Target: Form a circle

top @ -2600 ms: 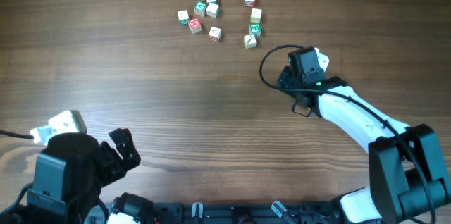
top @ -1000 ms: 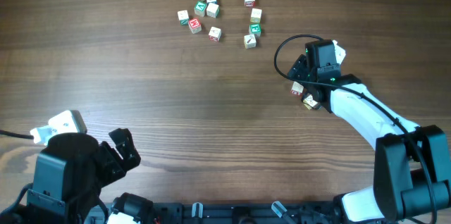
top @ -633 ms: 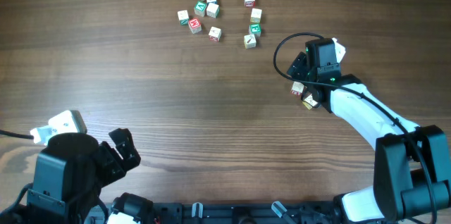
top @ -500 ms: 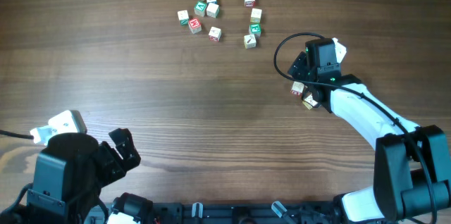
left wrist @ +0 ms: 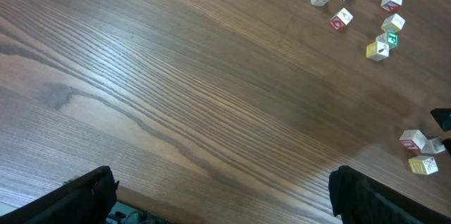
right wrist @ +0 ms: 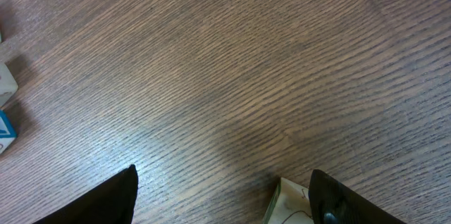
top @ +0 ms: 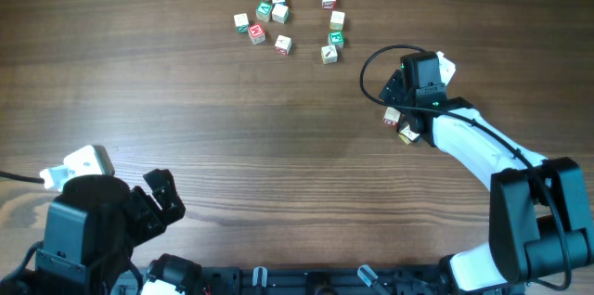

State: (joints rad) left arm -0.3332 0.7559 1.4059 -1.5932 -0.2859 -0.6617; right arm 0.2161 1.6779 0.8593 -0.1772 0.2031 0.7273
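Note:
Several small pale cubes with red or green faces lie in a loose cluster [top: 280, 17] at the table's far middle, also seen in the left wrist view as a cluster [left wrist: 342, 18]. It is an open scatter, not a closed circle. Three more cubes [top: 392, 116] [top: 406, 133] lie apart, close beside my right arm. My right gripper [top: 397, 100] points down at the table just above them, jaws open. One cube [right wrist: 289, 206] sits by its right finger with nothing gripped. My left gripper [top: 162, 195] rests open at the near left, far from every cube.
Bare wooden table [top: 232, 128] lies between the cluster and the near edge. A black cable [top: 367, 77] loops out from the right wrist toward the cluster. Two cluster cubes [right wrist: 3, 83] peek in at the left edge of the right wrist view.
Since the earliest frame the right gripper has shifted a little to the right, and two cubes now show beside it. Over the last second its jaws barely moved. The left arm is still.

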